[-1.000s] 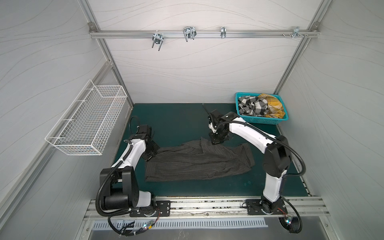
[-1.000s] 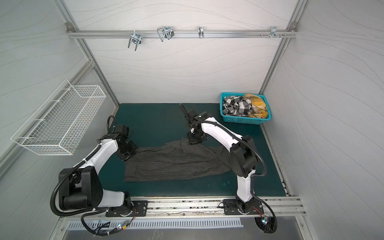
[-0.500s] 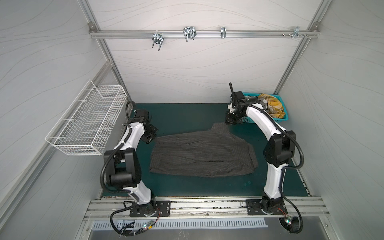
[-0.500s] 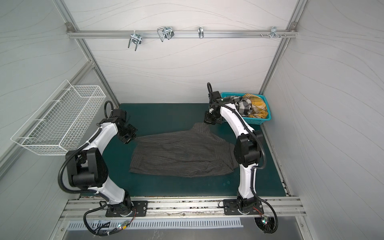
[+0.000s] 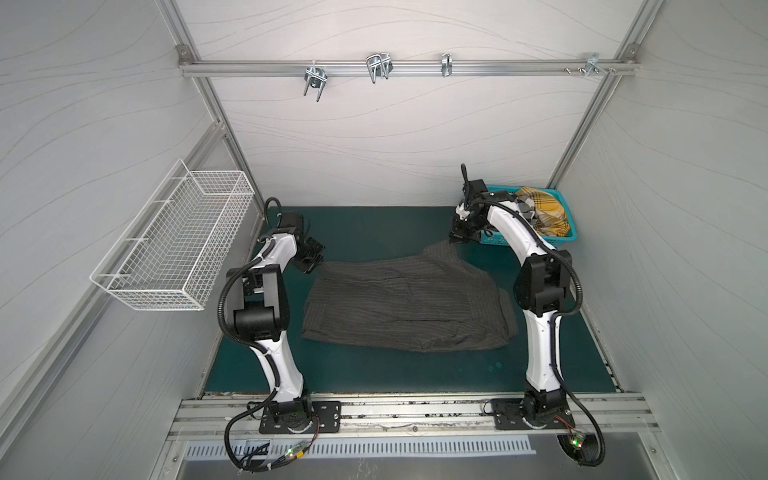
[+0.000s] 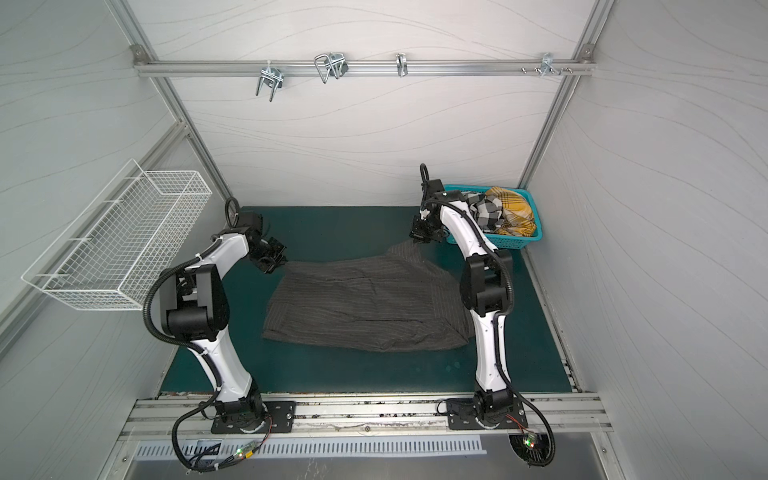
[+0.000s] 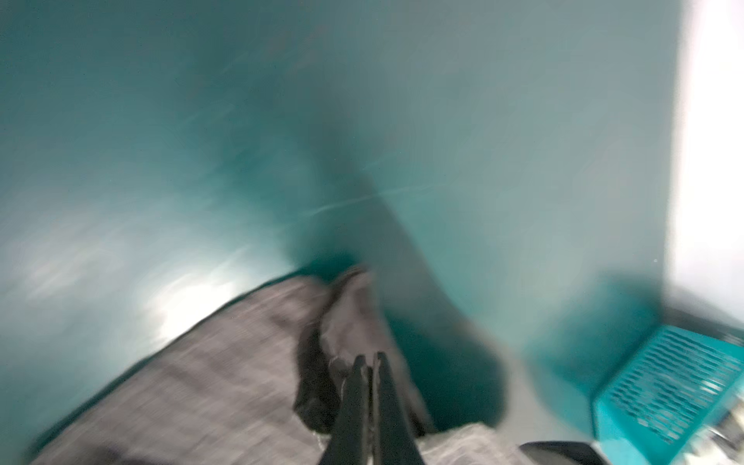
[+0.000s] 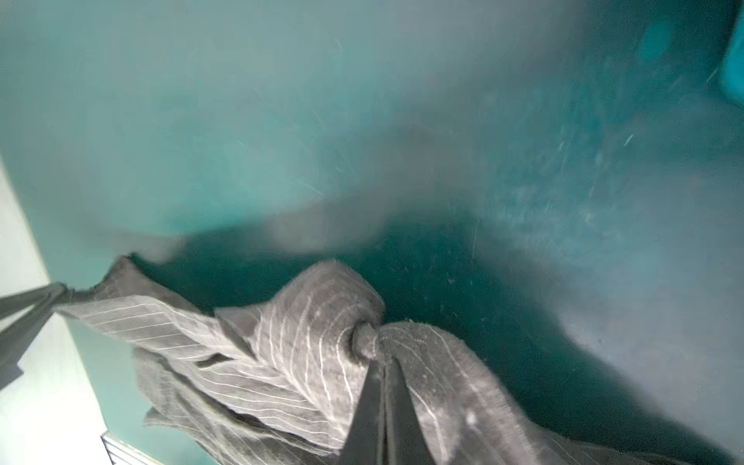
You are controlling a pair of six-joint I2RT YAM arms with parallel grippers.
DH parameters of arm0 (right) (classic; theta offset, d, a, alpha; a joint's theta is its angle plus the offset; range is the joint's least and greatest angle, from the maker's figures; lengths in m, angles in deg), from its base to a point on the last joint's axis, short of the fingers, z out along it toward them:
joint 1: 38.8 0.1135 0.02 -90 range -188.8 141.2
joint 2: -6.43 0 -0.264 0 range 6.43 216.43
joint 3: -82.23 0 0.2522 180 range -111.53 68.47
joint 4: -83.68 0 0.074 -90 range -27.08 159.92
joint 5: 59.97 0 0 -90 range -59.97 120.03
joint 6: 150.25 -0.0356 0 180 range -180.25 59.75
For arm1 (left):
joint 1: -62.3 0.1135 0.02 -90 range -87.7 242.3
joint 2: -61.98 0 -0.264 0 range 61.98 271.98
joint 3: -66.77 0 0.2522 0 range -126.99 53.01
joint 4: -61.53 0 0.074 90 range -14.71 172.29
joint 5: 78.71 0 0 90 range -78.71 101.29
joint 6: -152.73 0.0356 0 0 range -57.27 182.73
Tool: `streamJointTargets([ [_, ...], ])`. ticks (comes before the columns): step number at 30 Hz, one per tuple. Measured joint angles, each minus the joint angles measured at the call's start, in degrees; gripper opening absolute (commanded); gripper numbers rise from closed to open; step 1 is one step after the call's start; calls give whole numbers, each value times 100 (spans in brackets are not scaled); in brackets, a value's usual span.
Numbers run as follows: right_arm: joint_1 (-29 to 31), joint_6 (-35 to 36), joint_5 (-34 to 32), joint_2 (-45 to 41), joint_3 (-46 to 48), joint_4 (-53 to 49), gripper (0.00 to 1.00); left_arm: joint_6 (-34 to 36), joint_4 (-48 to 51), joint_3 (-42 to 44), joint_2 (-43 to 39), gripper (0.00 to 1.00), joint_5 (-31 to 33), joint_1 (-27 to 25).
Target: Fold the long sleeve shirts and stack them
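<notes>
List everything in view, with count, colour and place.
mat: one, dark green, workspace floor
pinstriped shirt: one, dark grey, spread on the mat
plastic basket: one, teal, mat's far right corner
checked shirt: one, black and white, in the plastic basket
plaid shirt: one, yellow, in the plastic basket
wire basket: one, white, on the left wall
rail: one, silver, back wall
left gripper: one, black, shut on pinstriped shirt
right gripper: one, black, shut on pinstriped shirt

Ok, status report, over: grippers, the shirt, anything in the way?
Left gripper shut on pinstriped shirt, far corner. Right gripper shut on the other far corner. Shirt spread across mat. Basket close by right gripper.
</notes>
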Motion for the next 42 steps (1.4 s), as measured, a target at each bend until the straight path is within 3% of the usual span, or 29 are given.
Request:
streamJointTargets([
  [7,-313,114,175,61,-319,-4,0,181,-225,-568,640,0,-59,-122],
  [13,-146,192,234,96,31,59,0,203,-245,-560,737,0,-66,-136],
  [19,175,68,175,-358,1357,348,0,197,-654,387,146,0,-96,-133],
  [26,267,-146,-68,-1567,2796,728,0,42,-999,1797,-992,0,61,83],
  [32,284,-157,-192,-2437,3783,1080,0,66,-1069,2070,-1069,0,273,236],
  [37,675,-157,-273,-2474,4666,1331,0,90,-1080,2249,-931,0,498,260],
  [38,798,-153,-273,-2400,4793,1329,16,92,-1080,2315,-898,1,522,280],
  [40,986,-160,-275,-2238,4887,1331,45,103,-1067,2455,-846,21,566,304],
  [41,1075,-146,-284,-2177,4898,1325,55,76,-1108,2527,-835,31,511,317],
  [42,1145,-144,-295,-2155,4898,1320,58,107,-1156,2535,-868,36,527,317],
])
